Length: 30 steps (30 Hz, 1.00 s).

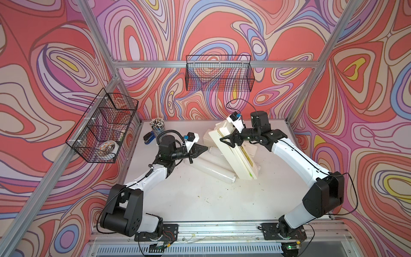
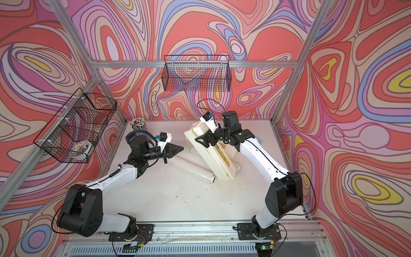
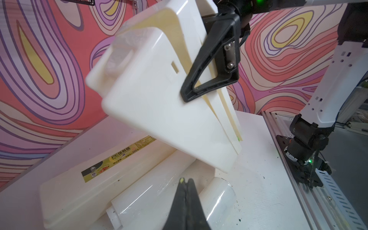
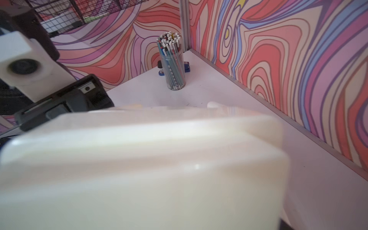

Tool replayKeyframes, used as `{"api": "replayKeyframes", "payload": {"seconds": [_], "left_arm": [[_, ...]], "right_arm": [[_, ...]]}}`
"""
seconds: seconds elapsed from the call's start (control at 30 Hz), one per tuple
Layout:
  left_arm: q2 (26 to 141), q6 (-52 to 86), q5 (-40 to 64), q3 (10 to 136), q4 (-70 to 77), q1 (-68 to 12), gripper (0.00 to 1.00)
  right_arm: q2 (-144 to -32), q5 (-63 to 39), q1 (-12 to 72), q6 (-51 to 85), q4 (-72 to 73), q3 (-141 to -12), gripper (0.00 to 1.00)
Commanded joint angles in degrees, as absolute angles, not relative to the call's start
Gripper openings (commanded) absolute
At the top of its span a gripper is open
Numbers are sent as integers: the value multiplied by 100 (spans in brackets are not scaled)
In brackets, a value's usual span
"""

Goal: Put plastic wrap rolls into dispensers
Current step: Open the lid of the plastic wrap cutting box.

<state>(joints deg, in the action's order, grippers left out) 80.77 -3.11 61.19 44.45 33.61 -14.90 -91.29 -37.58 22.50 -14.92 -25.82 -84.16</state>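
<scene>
My right gripper point(image 1: 223, 140) grips a cream-white dispenser point(image 1: 239, 155), holding it tilted with its far end raised and its near end on the table. One black finger point(image 3: 211, 59) lies against the box's side; in the right wrist view the dispenser point(image 4: 139, 169) hides the jaws. A second dispenser point(image 3: 79, 189) with a yellow-and-black label lies flat under it. Two plastic wrap rolls point(image 3: 143, 199) point(image 3: 219, 197) lie on the table beside it. My left gripper point(image 3: 186, 180) hovers well above them, shut and empty, left of the held box in both top views point(image 2: 181, 148).
A cup of pencils point(image 1: 158, 128) and a blue stapler point(image 1: 149, 138) stand in the back left corner. Black wire baskets hang on the back wall point(image 1: 219, 73) and the left wall point(image 1: 102, 126). Aluminium frame rails edge the white table point(image 1: 200, 200).
</scene>
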Motion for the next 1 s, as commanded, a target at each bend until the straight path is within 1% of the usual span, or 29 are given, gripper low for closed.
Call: {"api": "replayKeyframes", "payload": {"seconds": [0.0,0.03,0.07,0.13,0.17,0.33,0.4,0.47,0.7,0.83,0.97], "left_arm": [[8146,-128,6020,4392,3996,-1459,40],[8155,-72,5940,4395,4069,-1459,58],[8156,-66,5835,4395,4095,-1457,73],[8154,-139,5788,4395,4089,-1424,96],[8158,-99,5910,4408,4167,-1383,99],[8389,799,6785,4560,5064,-1340,100],[8510,1311,6903,4545,5627,-1360,100],[8640,1622,7039,4621,5885,-1402,100],[8584,1697,7473,4769,5629,-1565,100],[8546,1299,7485,4809,5180,-1571,100],[8587,1204,7359,4886,5191,-1575,100]], "right_arm": [[-9108,-4635,2295,-1652,-2690,-8458,39],[-9066,-4732,2294,-1706,-2668,-8390,39],[-9034,-4808,2294,-1817,-2695,-8363,39],[-9024,-4987,2294,-1956,-2834,-8404,39],[-9033,-5082,2294,-2033,-2933,-8455,39],[-9161,-5511,2290,-2366,-3276,-8620,36],[-9165,-5575,2315,-2407,-3261,-8633,36],[-9137,-5565,2372,-2508,-3222,-8625,36],[-9234,-5375,2461,-3139,-3647,-8812,35],[-9285,-5571,2565,-3394,-3772,-8916,34],[-9428,-5572,2767,-3759,-4200,-9085,34]]}}
